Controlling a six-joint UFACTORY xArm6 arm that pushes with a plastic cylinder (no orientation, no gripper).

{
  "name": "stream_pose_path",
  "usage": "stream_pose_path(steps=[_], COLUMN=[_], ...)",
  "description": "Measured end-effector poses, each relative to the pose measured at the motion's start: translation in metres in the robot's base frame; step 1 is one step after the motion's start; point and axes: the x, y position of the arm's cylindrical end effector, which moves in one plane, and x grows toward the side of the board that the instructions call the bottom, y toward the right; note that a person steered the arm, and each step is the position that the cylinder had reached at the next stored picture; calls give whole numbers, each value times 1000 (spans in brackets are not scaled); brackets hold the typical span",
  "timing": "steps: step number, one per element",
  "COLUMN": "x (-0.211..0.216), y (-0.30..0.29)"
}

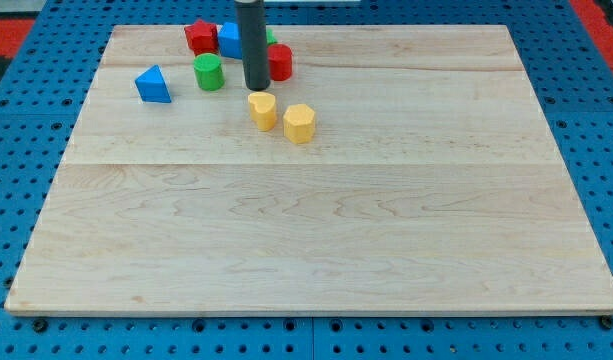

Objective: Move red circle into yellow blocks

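The red circle (280,62) sits near the view's top, just right of my rod and partly hidden by it. My tip (256,87) rests on the board at the red circle's lower left, touching or nearly touching it. Two yellow blocks lie just below: a yellow heart-like block (263,110) directly under the tip, and a yellow block (299,123) to its lower right. The red circle is a short way above both yellow blocks.
A green cylinder (208,72) stands left of the tip. A blue triangle (153,85) lies further left. A red star (199,37) and a blue block (229,40) sit at the top, with a green block (271,37) behind the rod. The wooden board (316,230) lies on blue pegboard.
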Motion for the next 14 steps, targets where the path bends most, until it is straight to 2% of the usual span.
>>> stream_pose_path(steps=[1,2,3,4,5,6,8,9,10,11,12,13,14], x=[35,58,35,-27,-68,-68,-32,9,39,-3,-65,-111,-112], y=[8,53,102,112,88,39,-3,8,44,33,52,38,26])
